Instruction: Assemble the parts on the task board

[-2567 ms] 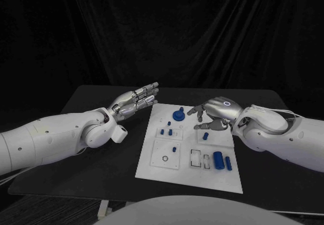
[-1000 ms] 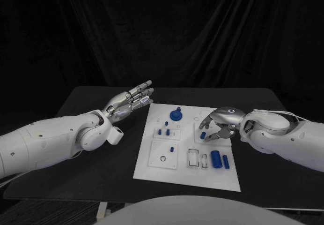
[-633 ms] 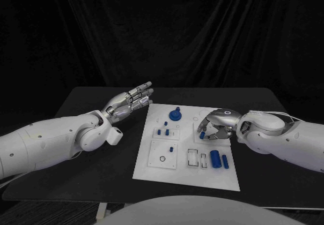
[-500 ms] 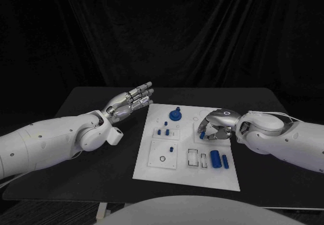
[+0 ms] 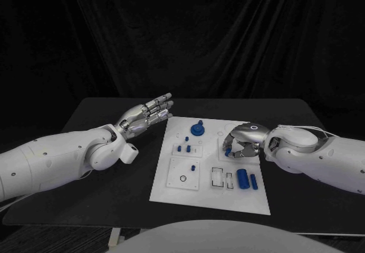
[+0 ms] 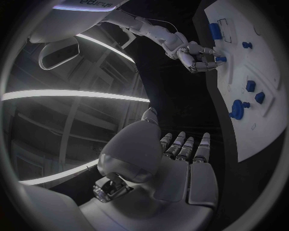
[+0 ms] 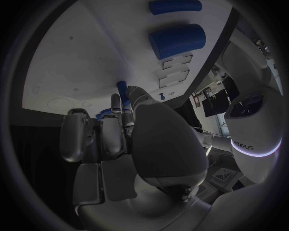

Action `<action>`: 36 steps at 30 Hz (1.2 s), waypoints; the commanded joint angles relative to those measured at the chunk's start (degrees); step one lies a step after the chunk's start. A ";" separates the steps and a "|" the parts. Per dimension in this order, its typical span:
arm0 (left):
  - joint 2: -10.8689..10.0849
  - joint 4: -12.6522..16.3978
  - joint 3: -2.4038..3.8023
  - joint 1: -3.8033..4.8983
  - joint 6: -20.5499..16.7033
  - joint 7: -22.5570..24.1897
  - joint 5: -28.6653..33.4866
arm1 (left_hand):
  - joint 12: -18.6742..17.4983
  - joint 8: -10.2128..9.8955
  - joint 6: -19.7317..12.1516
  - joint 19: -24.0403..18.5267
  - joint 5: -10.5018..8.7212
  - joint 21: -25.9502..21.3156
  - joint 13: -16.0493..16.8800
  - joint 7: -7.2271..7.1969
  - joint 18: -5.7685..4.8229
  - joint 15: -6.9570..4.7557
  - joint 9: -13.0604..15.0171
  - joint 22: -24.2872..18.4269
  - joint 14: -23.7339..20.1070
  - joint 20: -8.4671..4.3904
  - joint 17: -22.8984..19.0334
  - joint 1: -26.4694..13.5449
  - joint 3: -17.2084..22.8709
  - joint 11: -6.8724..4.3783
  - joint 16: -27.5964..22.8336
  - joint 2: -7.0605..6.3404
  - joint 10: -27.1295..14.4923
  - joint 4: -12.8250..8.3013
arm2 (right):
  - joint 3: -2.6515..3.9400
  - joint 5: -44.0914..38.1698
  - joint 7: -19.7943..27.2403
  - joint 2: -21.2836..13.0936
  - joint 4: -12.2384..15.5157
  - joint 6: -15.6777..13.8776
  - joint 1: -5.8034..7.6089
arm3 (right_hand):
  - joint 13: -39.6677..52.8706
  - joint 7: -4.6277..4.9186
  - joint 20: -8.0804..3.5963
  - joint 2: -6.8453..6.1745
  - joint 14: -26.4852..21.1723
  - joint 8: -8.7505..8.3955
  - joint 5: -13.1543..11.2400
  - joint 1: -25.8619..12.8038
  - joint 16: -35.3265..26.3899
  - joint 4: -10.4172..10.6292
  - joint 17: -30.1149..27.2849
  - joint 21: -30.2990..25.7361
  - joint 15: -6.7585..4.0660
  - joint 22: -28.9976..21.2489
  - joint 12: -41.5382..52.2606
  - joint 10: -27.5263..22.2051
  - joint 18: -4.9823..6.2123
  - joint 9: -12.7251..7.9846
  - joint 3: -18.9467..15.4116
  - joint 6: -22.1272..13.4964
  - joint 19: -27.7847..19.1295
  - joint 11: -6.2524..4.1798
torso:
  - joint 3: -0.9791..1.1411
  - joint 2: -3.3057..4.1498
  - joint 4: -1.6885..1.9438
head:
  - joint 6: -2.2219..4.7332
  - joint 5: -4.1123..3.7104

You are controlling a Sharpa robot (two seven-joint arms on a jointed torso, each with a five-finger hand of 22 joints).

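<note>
Black table (image 5: 114, 179), white board (image 5: 213, 174) at centre. We see right hand (image 5: 242, 143) curled over small blue peg (image 5: 228, 152), fingertips pinching it; peg at its 7 o'clock. Left hand (image 5: 148, 113) spread wide, empty, farther off beside board's 10 o'clock corner.

Possibly "sharpa" lettering on white arm (image 6: 90, 5)

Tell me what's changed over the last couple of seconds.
The right hand came down from near the board's far end onto the small blue peg on the task board; its fingers now close around it. The left hand stayed raised and open beside the board; the other parts haven't moved.
</note>
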 commanded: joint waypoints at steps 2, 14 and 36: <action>0.12 0.04 0.06 -0.13 0.81 0.27 0.50 | 0.25 0.34 -0.02 0.09 0.36 0.22 0.09 0.36 -0.23 0.00 0.08 -0.05 -0.03 0.26 0.02 0.64 0.55 0.33 0.02 0.04 -0.09 0.00 | 0.02 -0.37 0.57 -0.40 0.45 -1.19 -0.12 | 0.29 0.22 -0.59 0.04 0.14 1.23 0.52 0.87 0.35 -0.40 0.11 0.40 -0.30 10.57 0.76 1.23 0.78 1.11 0.70 0.87 0.07 -0.25 | 0.01 0.01 0.00 | -0.01 0.07; 0.16 -0.04 0.06 -0.27 1.15 -0.23 0.50 | 0.25 0.46 0.57 0.16 0.82 0.28 0.08 0.98 -0.35 0.06 0.18 0.05 -0.01 0.27 0.03 1.46 0.89 0.21 0.06 -0.10 -0.14 -0.05 | 0.03 -0.37 0.46 -1.75 2.24 -3.13 -0.05 | 0.58 1.15 -0.52 0.00 0.16 2.59 0.63 1.15 0.26 -1.19 0.00 0.30 -0.14 10.53 1.45 2.51 0.79 2.59 1.49 0.68 0.02 -0.62 | -0.01 -0.03 -0.04 | -0.01 0.46; 0.16 -0.22 0.06 -0.36 1.26 -0.63 0.51 | 0.26 0.54 0.99 0.18 1.08 0.30 0.08 1.40 -0.42 0.04 0.24 0.05 -0.01 0.27 0.03 1.89 1.07 0.10 0.07 -0.17 -0.20 -0.05 | 0.04 -0.37 -0.74 -3.05 8.39 -2.88 5.66 | 0.59 1.61 -0.41 -0.04 0.21 3.00 -0.07 1.23 0.28 -1.48 0.09 0.47 0.04 10.57 1.51 2.81 0.75 3.18 1.91 0.34 0.08 -0.50 | -0.01 -0.02 -0.02 | -0.01 1.21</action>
